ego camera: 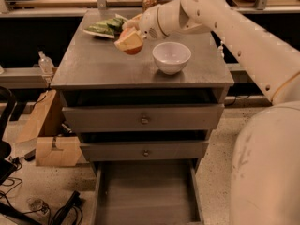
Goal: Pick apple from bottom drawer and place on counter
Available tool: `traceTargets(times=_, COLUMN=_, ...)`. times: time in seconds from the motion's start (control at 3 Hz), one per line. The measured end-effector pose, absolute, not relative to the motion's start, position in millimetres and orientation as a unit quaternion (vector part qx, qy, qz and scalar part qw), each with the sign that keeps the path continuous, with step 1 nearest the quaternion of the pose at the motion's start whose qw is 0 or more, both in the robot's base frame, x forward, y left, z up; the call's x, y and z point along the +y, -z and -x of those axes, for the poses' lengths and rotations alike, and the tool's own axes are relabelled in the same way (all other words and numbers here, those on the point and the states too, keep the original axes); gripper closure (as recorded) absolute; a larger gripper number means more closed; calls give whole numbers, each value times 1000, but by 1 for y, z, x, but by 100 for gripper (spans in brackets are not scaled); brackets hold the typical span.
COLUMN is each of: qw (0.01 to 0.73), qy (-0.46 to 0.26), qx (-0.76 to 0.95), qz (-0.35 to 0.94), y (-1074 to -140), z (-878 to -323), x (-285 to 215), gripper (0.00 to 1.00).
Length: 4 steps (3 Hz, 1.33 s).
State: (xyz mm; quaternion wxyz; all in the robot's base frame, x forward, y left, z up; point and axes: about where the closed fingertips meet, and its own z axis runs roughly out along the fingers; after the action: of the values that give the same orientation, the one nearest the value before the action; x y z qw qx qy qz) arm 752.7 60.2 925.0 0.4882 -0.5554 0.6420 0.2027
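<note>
Gripper (128, 35) clamped on the apple (131, 45), held over the counter (98, 67).
Fingers closed tight around the fruit. Arm reaching in from the right, wrist tilted down and to the left. White bowl (171, 56) just right of the gripper, green packet (104, 27) behind on the left, bottom drawer (145, 191) standing open well below.

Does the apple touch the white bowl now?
Apart. The camera view shows bare counter between the apple and the white bowl; the gripper, left of the bowl, holds the apple.
</note>
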Motion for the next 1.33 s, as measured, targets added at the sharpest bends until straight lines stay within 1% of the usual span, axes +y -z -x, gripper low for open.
traceTargets(times=0.33, qw=484, qy=-209, qx=658, qz=538, y=-895, z=-789, x=68, gripper=100)
traceTargets(times=0.67, qw=462, qy=-226, qx=669, qz=537, y=-865, z=-815, x=88, gripper=100)
traceTargets(times=1.0, qw=450, qy=-232, qx=673, qz=540, y=-863, z=-823, x=99, gripper=98)
traceTargets(times=1.33, qw=450, qy=-232, qx=673, qz=540, y=-867, z=-823, x=99, gripper=76)
